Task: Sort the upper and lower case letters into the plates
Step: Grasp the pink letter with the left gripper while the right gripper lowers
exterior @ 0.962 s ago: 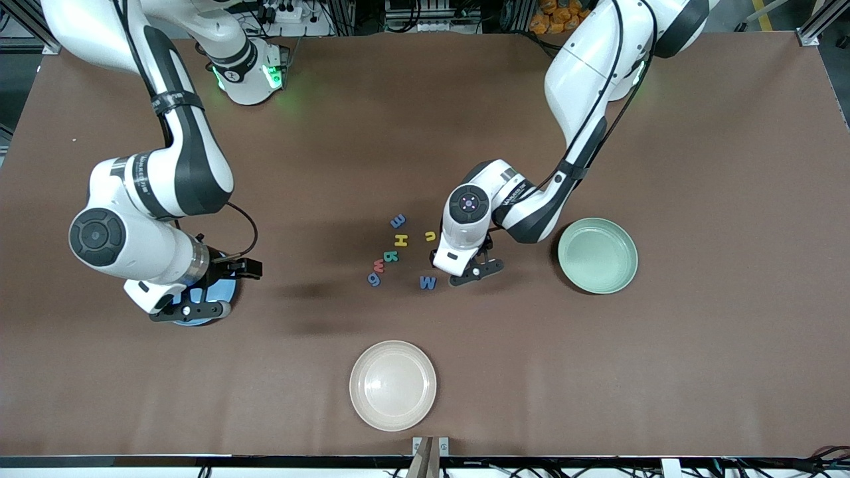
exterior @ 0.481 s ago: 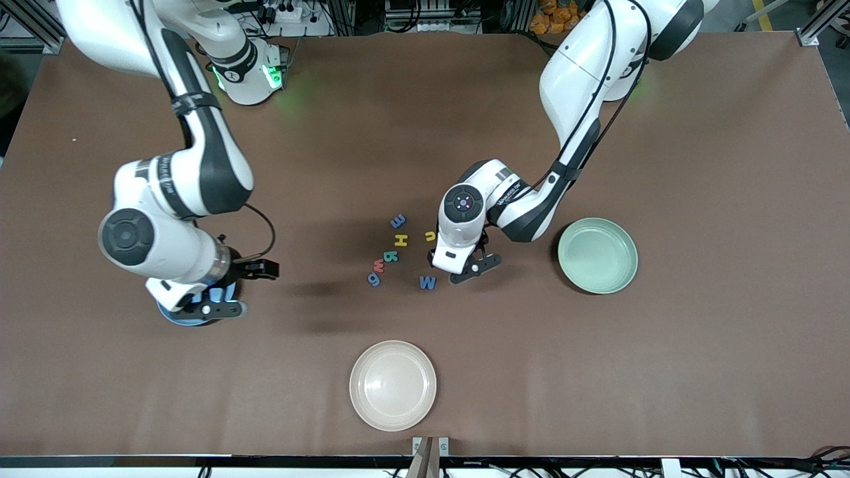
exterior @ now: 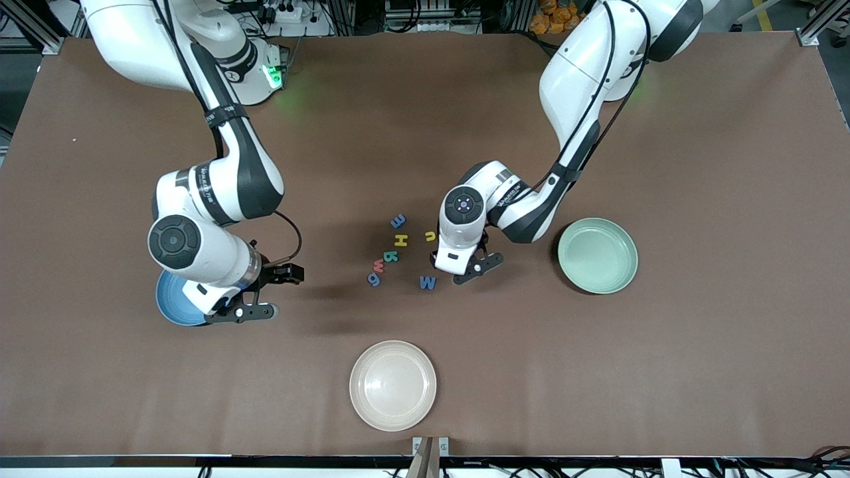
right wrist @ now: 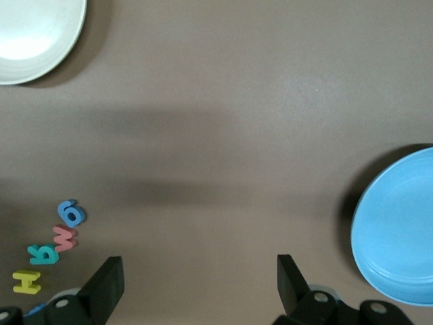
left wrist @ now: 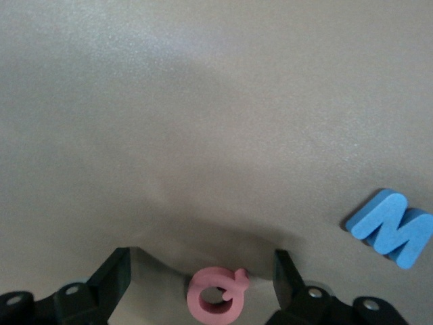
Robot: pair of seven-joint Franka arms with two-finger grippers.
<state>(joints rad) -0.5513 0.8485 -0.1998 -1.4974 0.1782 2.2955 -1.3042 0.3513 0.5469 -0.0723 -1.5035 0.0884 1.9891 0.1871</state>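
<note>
pink letter [left wrist: 216, 295] between left fingers [left wrist: 108, 281], hidden in front view

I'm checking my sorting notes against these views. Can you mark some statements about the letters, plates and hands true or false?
1. A pink letter lies on the table between the fingers of the left hand. True.
2. The mint green plate already holds letters. False: it is empty.
3. The right hand carries a letter. False: it is open and holds nothing.
4. The blue M lies beside the left hand on the table. True.
5. The cream plate is the plate nearest the front camera. True.
</note>
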